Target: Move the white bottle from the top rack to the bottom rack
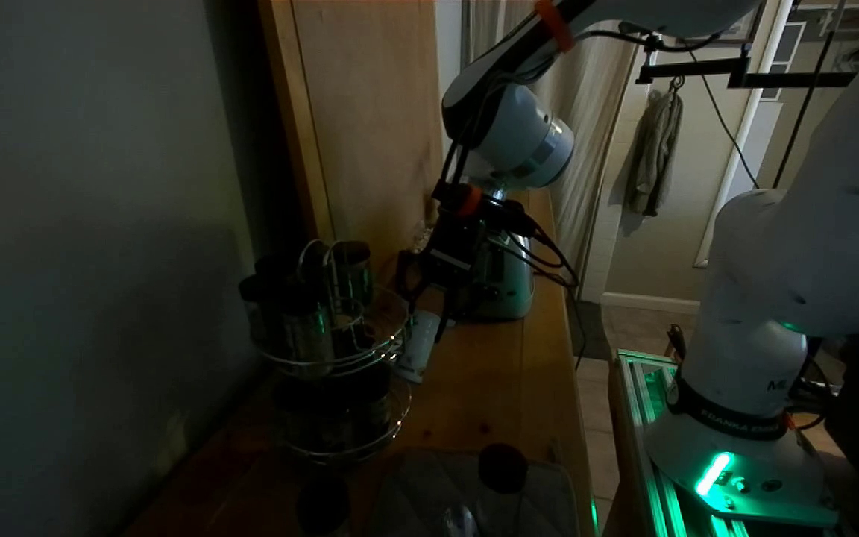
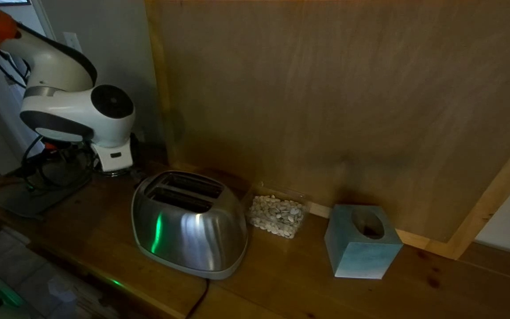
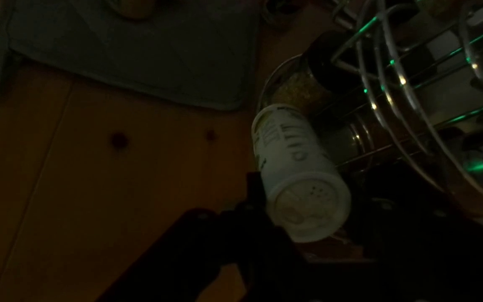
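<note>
Two views of the white bottle (image 1: 419,344): from an exterior camera and from the wrist. Tilted, just outside the rim of the top rack (image 1: 347,363), with the lower end above or beside the bottom rack (image 1: 359,451); which of the two, cannot tell. Touching the wires or not, cannot tell either. Held near the lid by the gripper (image 3: 304,193), with dark fingers (image 3: 256,188) drawn in to the bottle's own width.

Seen only from the wrist: a pale lid facing the camera, with a cluster of small holes, and lettering along the side, too dim to read. From there too, past the bottle's far end, a jar (image 3: 296,94) of yellowish grains inside a thin wire curve, and the looped corner of a grey quilted mat (image 3: 162,71).

Seen only in an exterior view: the arm's base (image 1: 743,455), lit green, and a jacket (image 1: 655,153) on a hook. Only in an exterior view, too: a boxed heap of pale pebbles (image 2: 277,215) and a blue-green box (image 2: 363,254) with an oval opening on top, both on the wooden counter (image 2: 281,274). In both exterior views: a toaster (image 2: 188,239).
</note>
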{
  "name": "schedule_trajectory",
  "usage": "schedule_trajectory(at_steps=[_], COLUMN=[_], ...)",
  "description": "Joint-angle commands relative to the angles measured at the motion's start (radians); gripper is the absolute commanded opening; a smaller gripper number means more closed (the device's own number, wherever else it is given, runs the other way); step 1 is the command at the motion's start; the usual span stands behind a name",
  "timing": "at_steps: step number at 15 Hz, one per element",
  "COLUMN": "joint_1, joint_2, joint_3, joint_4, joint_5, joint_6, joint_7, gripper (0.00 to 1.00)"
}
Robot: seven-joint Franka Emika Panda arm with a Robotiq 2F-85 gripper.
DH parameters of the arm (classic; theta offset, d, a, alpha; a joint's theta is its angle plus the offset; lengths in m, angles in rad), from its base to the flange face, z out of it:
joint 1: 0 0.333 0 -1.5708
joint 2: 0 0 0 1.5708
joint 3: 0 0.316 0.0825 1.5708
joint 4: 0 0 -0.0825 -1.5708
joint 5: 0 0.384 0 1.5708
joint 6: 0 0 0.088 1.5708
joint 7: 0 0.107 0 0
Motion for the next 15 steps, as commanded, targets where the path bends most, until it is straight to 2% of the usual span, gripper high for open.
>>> schedule_trajectory(at_steps=[1,7,15], joint_1=[0.002,0.012,0.019], joint_2=[-0.015,-0.014,0.011], joint_3=[0.021,0.032,0.063], joint_4=[-0.023,-0.02,-0.008], joint_5=[0.068,0.142,0.107], joint_6=[0.062,0.1,0.085], joint_7=[0.003,-0.019,0.002], gripper=[0.2,0.2,0.2])
